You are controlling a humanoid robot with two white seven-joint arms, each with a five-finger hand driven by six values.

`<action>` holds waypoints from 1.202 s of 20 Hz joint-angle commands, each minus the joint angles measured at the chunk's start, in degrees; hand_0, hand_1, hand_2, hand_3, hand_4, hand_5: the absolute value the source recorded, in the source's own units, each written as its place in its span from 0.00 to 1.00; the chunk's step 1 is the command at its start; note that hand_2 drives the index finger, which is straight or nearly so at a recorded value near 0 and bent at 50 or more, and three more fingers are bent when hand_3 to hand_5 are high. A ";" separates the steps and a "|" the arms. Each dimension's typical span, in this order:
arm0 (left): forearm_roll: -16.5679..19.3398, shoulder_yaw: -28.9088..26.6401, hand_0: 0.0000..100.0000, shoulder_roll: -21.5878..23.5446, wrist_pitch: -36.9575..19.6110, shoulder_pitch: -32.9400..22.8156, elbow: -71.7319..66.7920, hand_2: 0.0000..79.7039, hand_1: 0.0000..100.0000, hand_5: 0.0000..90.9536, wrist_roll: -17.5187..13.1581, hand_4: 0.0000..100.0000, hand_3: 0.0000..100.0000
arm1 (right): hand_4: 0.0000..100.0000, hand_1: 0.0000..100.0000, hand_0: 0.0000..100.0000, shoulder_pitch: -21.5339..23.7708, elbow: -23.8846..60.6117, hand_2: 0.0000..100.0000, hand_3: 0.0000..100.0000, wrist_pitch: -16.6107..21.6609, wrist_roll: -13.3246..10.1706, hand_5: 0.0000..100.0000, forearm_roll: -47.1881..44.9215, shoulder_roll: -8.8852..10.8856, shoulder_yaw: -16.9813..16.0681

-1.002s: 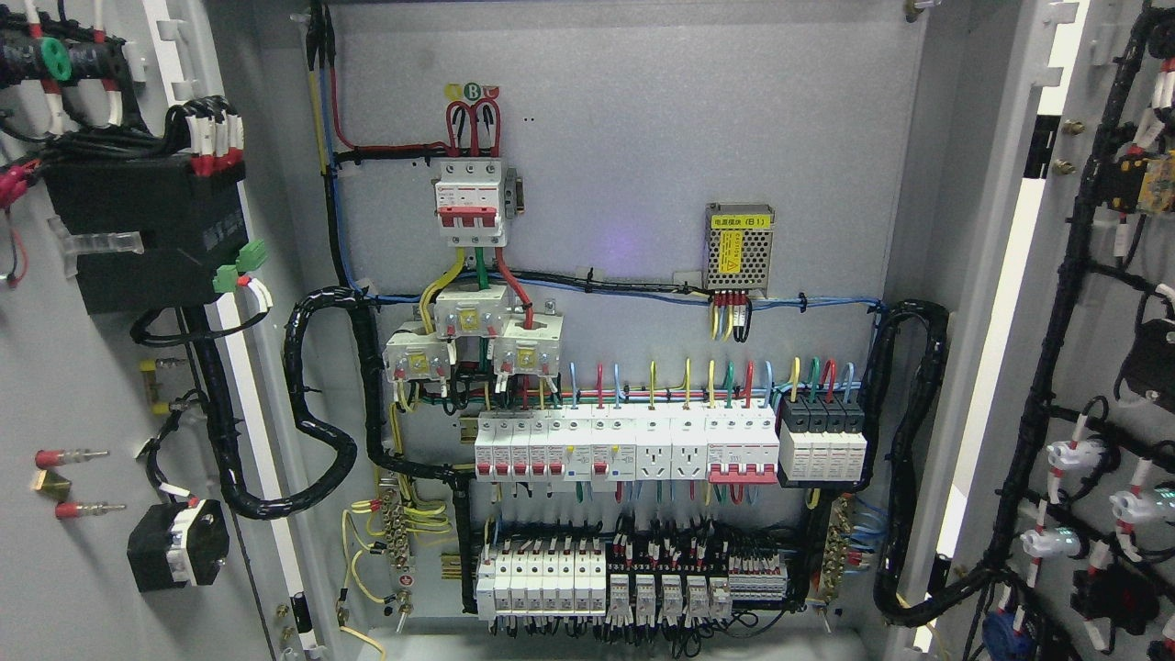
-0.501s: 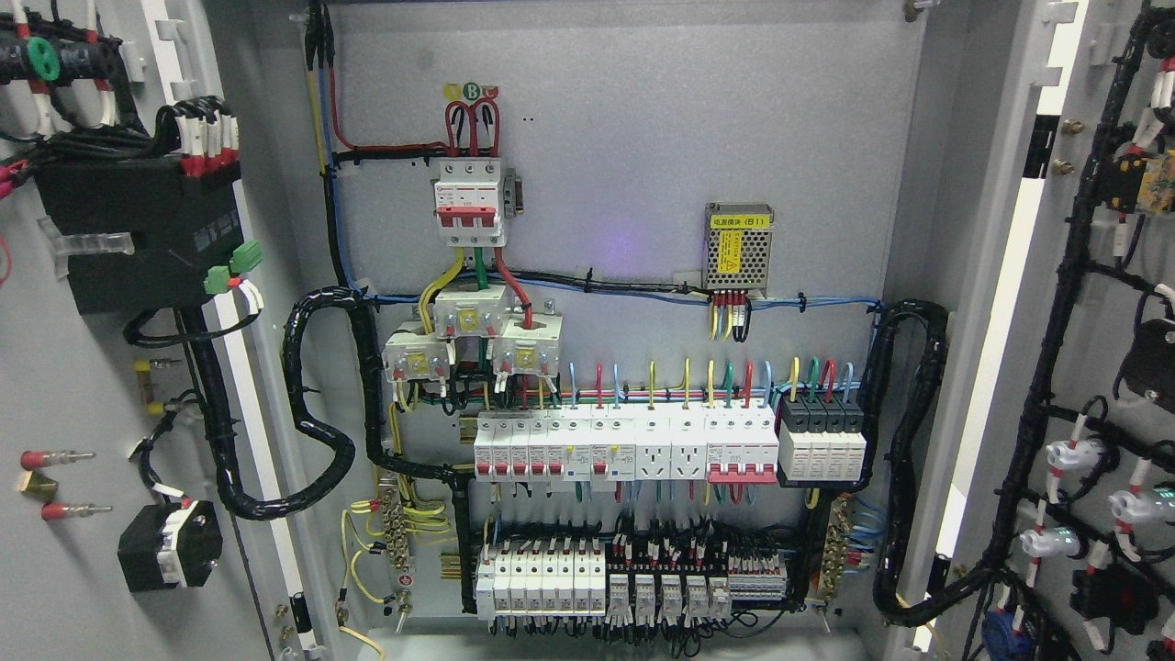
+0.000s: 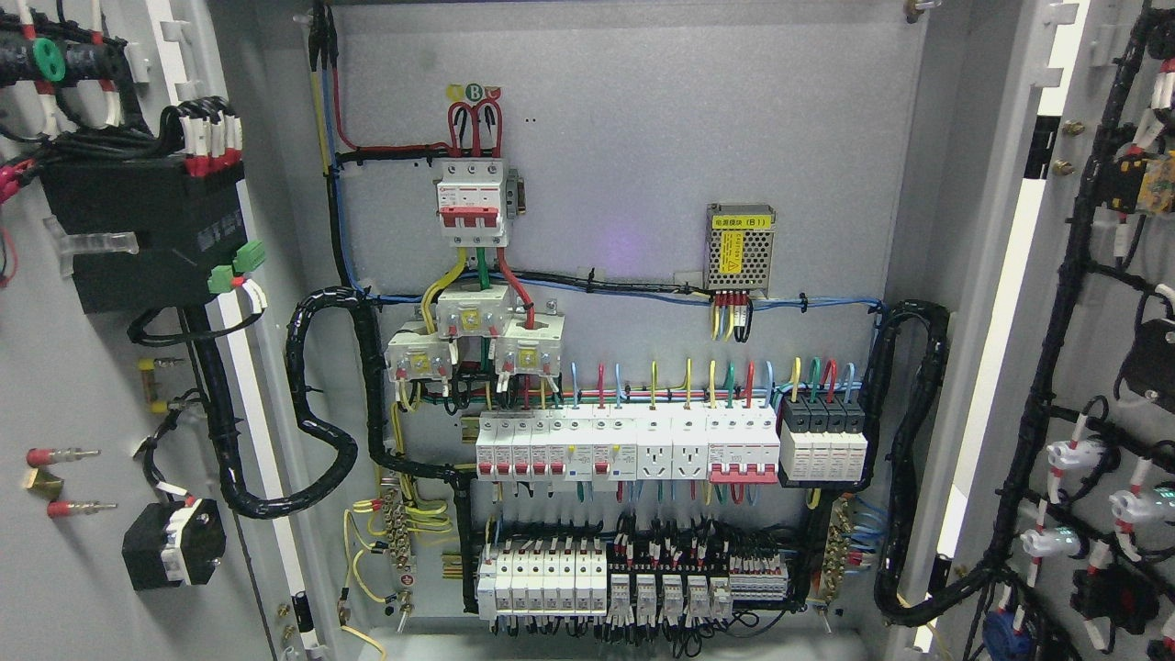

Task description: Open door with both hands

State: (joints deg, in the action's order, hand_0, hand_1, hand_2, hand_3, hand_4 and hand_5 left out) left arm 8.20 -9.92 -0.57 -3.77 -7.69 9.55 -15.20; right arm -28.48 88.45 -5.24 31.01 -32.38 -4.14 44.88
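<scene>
Robot hands both out of frame so grip unknown, left door [image 3: 83,386] and right door [image 3: 1102,367] swung wide, breaker panel [image 3: 643,275] exposed between

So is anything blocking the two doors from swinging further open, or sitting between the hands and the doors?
Neither hand is in view, so that gap cannot be judged. The left door and right door both stand swung wide, baring the cabinet back panel. Nothing visible blocks either door's swing.

You face an open electrical cabinet [image 3: 624,138]: left door [image 3: 73,386] and right door [image 3: 1102,367] swung wide, breaker rows [image 3: 670,445] exposed.
</scene>
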 commanded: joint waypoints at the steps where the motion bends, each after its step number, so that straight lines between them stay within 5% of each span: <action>1: -3.09 11.39 0.00 -0.92 -0.01 -8.03 27.40 0.00 0.00 0.00 0.00 0.03 0.00 | 0.00 0.00 0.11 2.99 -0.20 0.00 0.00 1.90 -1.21 0.00 0.03 5.28 -6.99; 4: -7.14 16.68 0.00 1.53 -0.01 -13.65 42.34 0.00 0.00 0.00 0.08 0.03 0.00 | 0.00 0.00 0.11 4.75 -0.03 0.00 0.00 3.74 -3.23 0.00 0.03 7.65 -9.02; 10: -7.50 17.31 0.00 6.45 -1.84 -22.36 64.24 0.00 0.00 0.00 0.00 0.03 0.00 | 0.00 0.00 0.11 11.77 0.94 0.00 0.00 15.51 -5.52 0.00 -0.05 14.32 -13.85; 16: -7.41 19.50 0.00 11.73 -18.96 -33.08 76.48 0.00 0.00 0.00 0.09 0.03 0.00 | 0.00 0.00 0.11 21.61 7.52 0.00 0.00 20.44 -6.75 0.00 -0.05 22.67 -17.80; 24: -9.34 16.00 0.00 14.64 -36.30 -39.59 83.25 0.00 0.00 0.00 0.26 0.03 0.00 | 0.00 0.00 0.11 34.00 11.04 0.00 0.00 33.09 -8.34 0.00 -0.05 28.48 -23.60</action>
State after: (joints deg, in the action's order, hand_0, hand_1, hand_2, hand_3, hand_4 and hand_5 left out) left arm 0.14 6.01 9.00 -35.51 -41.85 73.62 -14.99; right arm -2.83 94.24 23.32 22.81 -32.45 14.93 29.13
